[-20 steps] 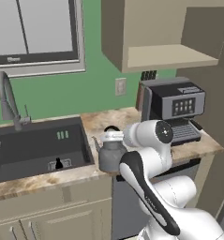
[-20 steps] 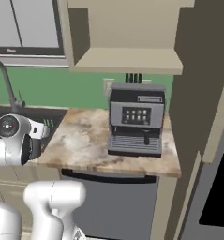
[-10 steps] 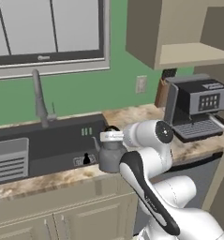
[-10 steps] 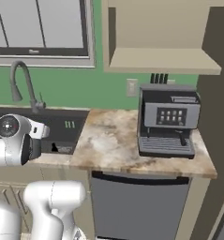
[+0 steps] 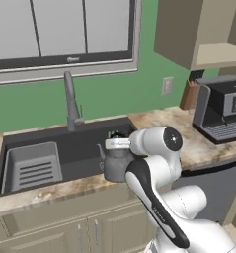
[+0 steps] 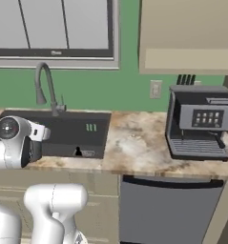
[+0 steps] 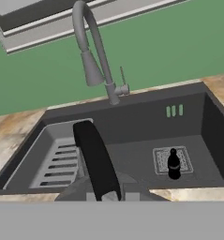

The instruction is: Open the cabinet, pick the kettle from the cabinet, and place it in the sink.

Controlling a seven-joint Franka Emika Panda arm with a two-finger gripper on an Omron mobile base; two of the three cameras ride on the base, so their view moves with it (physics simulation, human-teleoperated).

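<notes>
My gripper is shut on the arched handle of the kettle, a squat dark grey one with its spout to the left. It hangs over the sink's front right rim, above the counter edge. In the hand view the kettle handle curves up from my gripper, with the sink spread out beyond it. The sink is a dark basin with a grey ribbed tray on its left. The cabinet stands open at the upper right.
A tall arched faucet rises behind the basin. A small black bottle-like thing stands on the drain. A coffee machine sits on the marble counter to the right, with a knife block beside it.
The whole picture has slid to the right as the base drove left, bringing the sink in front of the arm. The kettle stays held in the shut gripper.
</notes>
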